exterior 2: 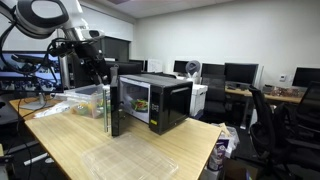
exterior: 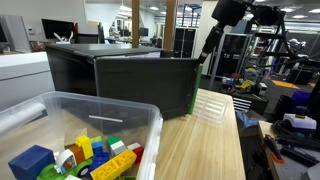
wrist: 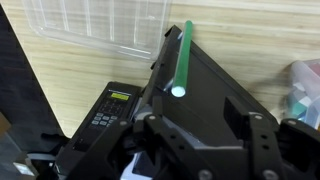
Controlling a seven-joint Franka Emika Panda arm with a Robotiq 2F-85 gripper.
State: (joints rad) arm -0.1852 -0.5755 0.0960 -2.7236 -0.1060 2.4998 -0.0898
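Note:
A black microwave [exterior 2: 165, 100] stands on a wooden table [exterior 2: 70, 140] with its door [exterior 2: 112, 108] swung open. The door has a green handle [wrist: 182, 55]. In the wrist view I look down on the microwave's door [wrist: 200, 95] and control panel [wrist: 108, 106]. My gripper [wrist: 205, 140] is open and empty, and it hovers just above the top of the open door. It shows in both exterior views [exterior: 204, 58] [exterior 2: 97, 68], above the door [exterior: 145, 85], apart from it.
A clear plastic bin [exterior: 120, 115] with several coloured toy blocks [exterior: 95, 155] stands beside the door, and it also shows in an exterior view [exterior 2: 85, 100]. A clear lid [exterior 2: 130, 160] [wrist: 100, 25] lies flat on the table in front of the microwave. Desks, monitors and chairs stand behind.

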